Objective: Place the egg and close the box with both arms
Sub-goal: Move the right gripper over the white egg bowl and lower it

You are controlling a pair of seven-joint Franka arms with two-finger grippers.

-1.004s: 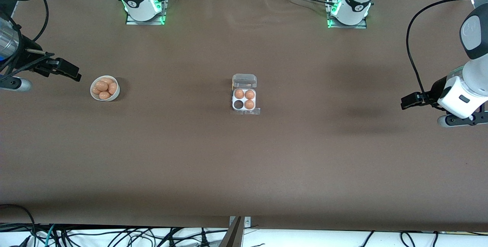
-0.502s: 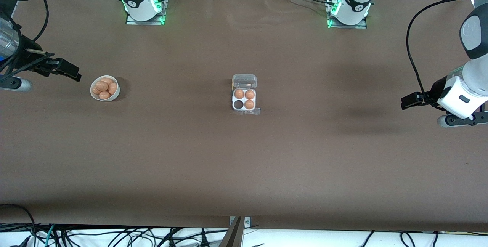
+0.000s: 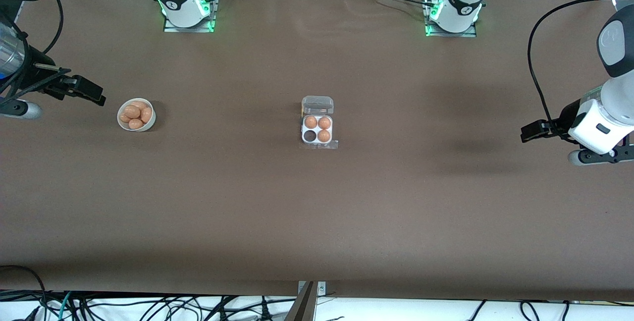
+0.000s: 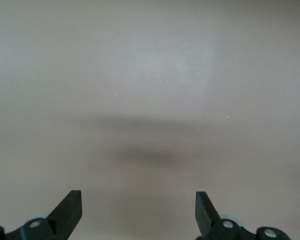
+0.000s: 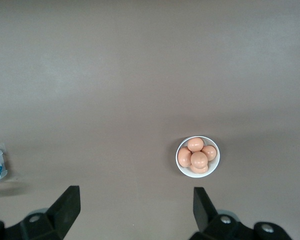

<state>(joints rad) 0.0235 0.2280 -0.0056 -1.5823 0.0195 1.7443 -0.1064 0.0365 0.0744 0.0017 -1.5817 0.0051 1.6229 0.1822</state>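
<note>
The box is a white four-cell tray at the table's middle with its clear lid standing open. Three cells hold brown eggs; the cell nearest the front camera toward the right arm's end is empty. A white bowl of several brown eggs stands toward the right arm's end; it also shows in the right wrist view. My right gripper is open and empty, up in the air beside the bowl. My left gripper is open and empty over bare table at the left arm's end.
The brown table stretches wide around the box. Both arm bases stand along the table's edge farthest from the front camera. Cables lie off the near edge.
</note>
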